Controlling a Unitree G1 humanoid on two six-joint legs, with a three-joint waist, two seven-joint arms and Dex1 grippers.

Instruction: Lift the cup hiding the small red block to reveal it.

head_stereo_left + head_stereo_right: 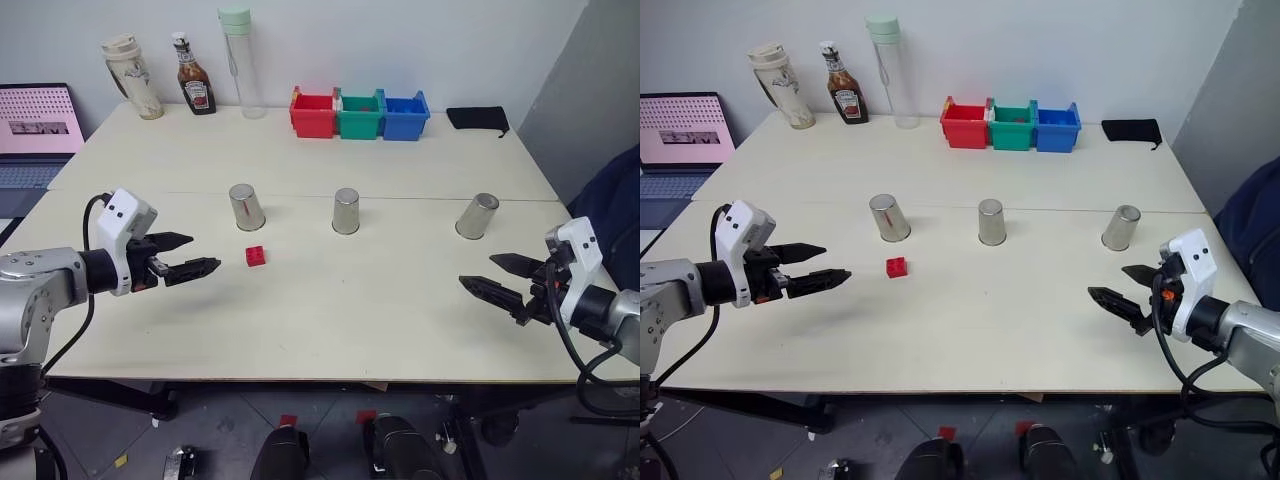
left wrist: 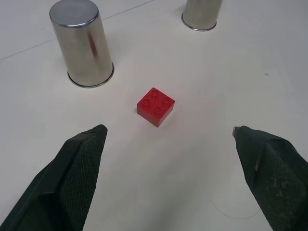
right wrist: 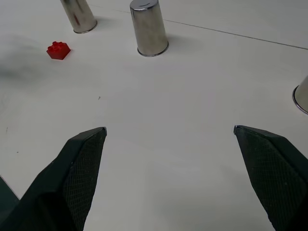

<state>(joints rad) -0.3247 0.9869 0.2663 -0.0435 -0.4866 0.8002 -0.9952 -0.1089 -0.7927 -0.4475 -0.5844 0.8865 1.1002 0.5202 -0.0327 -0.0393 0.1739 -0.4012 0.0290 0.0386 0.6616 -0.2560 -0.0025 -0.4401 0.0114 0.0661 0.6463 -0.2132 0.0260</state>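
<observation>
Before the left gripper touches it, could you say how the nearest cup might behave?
The cup stands upside down, rim on the table, so probably stable. Its polished steel wall likely slips between fingers. Tipped over, it would probably roll.

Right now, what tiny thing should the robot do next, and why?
Probably nothing more than keeping both arms back. The small red block already lies bare on the table, in front of the left cup, and all three cups stand upside down. The left gripper and right gripper are open, holding nothing.
</observation>
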